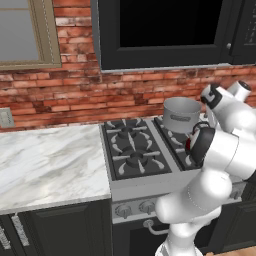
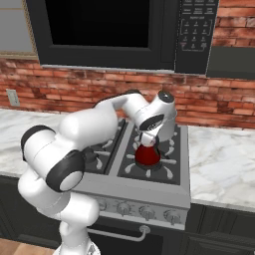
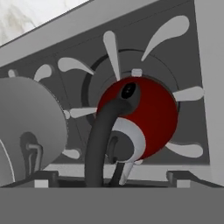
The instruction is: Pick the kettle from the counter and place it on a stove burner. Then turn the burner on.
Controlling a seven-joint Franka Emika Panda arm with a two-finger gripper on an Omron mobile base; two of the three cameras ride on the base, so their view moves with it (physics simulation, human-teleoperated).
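Behind your cooktop: grey steel pot on a rear grate. Red brick wall with outlet plate; black microwave overhead; row of knobs below.

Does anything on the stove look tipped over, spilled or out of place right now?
Nothing stands out. The small glossy red kettle sits upright, centred on the front right burner, under the gripper. The grey steel pot stands upright behind it. No spill shows.

Steel pot close behind kettle
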